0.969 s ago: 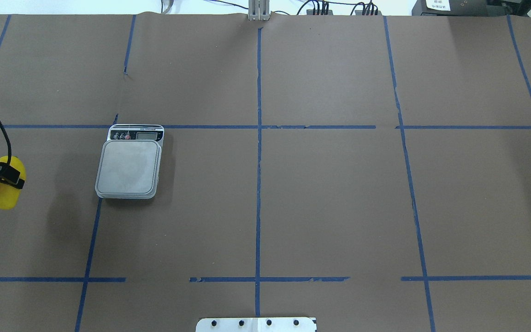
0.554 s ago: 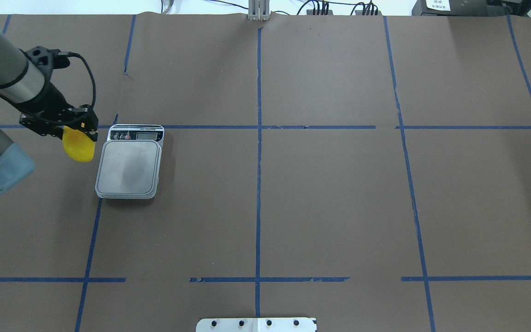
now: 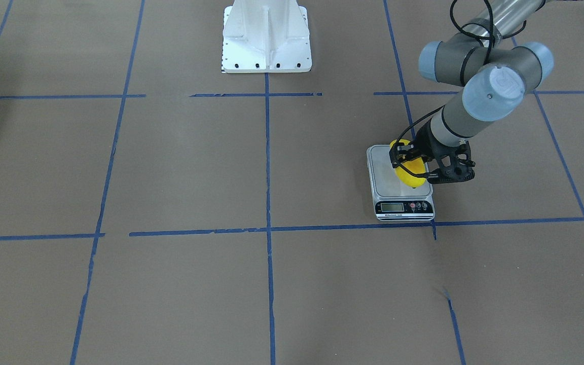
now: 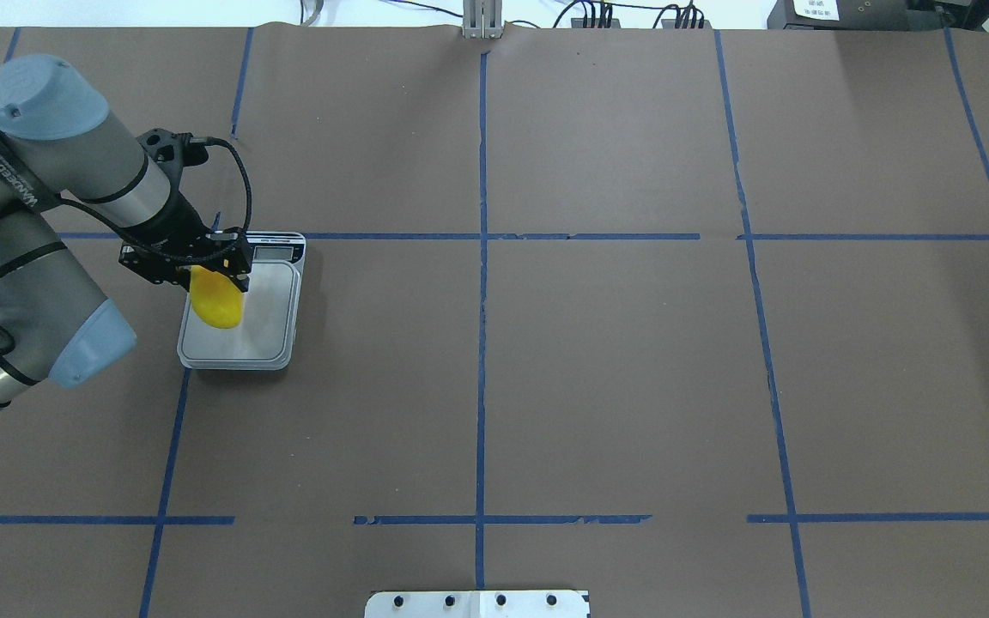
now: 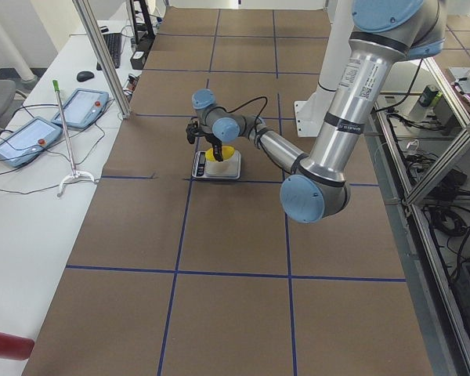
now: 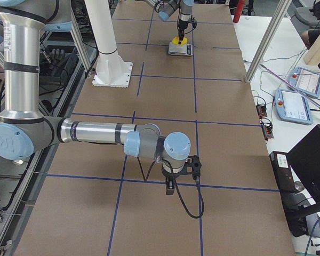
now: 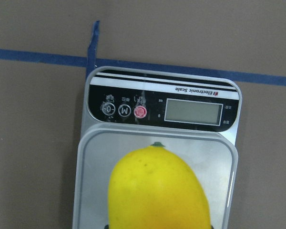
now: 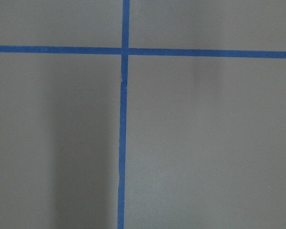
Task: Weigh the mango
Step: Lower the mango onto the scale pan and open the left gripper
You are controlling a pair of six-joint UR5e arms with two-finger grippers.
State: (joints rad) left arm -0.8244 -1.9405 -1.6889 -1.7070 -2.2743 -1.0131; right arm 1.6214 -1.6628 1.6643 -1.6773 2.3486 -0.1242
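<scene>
Left wrist view, left gripper [image 4: 220, 276] clamping mango [image 7: 157, 191] over scale [image 7: 95, 181], long axis and stem [image 7: 156, 144] toward display [image 7: 193, 111]

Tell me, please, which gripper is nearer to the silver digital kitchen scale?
Left. The left gripper holds the yellow oval mango directly over the silver scale; the right gripper hangs far away over the brown table.

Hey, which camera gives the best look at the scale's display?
Left wrist view: the scale's display sits large and unobstructed beyond the mango. Front-facing shows it small; overhead has the left gripper crowding it; side views make it too small to tell.
</scene>
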